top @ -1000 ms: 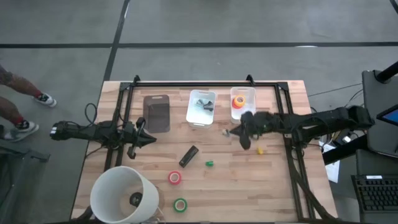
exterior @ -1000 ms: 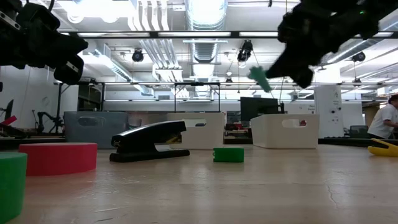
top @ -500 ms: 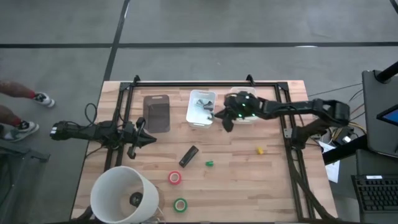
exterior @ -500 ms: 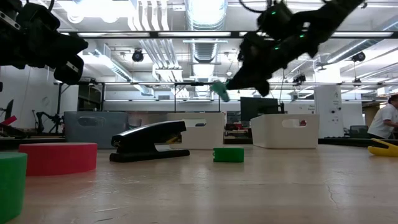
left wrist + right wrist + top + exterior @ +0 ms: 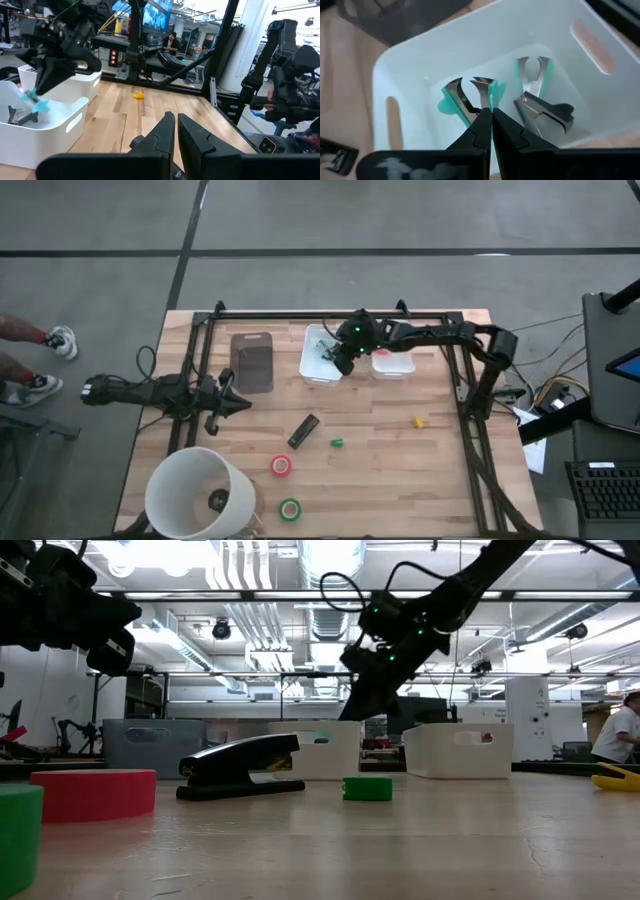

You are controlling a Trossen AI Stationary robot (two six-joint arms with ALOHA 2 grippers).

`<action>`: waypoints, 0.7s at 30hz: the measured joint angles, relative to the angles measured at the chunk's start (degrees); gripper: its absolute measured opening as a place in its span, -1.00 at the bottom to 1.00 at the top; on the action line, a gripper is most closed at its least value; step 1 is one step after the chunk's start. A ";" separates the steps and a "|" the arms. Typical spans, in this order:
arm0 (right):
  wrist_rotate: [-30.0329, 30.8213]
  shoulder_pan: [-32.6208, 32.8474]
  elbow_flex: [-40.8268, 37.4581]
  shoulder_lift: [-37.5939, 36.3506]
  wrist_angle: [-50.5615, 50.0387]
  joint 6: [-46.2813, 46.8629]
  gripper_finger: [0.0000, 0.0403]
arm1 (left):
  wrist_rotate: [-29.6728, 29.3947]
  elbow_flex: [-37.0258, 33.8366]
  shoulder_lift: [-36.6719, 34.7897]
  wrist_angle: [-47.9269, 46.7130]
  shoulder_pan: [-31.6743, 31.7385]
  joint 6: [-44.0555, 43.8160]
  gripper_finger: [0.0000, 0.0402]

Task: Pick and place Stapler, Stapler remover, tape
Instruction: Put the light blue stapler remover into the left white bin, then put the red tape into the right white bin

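While the left gripper [image 5: 236, 405] waits pinched together beside the table's left edge, the right gripper [image 5: 490, 116] hangs over the middle white bin [image 5: 420, 60], clamped on a teal staple remover [image 5: 470, 97]. Two more removers [image 5: 540, 107] lie just beyond its fingertips; the stapler [image 5: 303, 431] sits well behind.

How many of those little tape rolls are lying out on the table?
2: a red roll and a green roll, both on the bare table near the white bucket. The right arm hangs over one bin, so more rolls may be hidden there.
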 joint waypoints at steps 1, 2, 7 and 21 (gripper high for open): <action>-0.01 0.02 0.74 0.76 -0.68 -0.78 -0.96 | 0.00 0.00 0.00 0.02 0.00 -0.02 -0.88; -0.06 0.06 1.40 1.36 -1.42 -1.39 -0.96 | -0.02 0.00 0.00 0.02 0.00 -0.02 -0.88; -0.19 0.07 3.46 2.98 -3.18 -1.37 -0.96 | 0.00 0.00 0.00 0.02 0.00 -0.02 -0.87; -11.76 1.14 2.31 -1.54 -3.85 -5.31 -0.36 | -0.02 0.00 0.00 0.02 0.00 -0.02 -0.88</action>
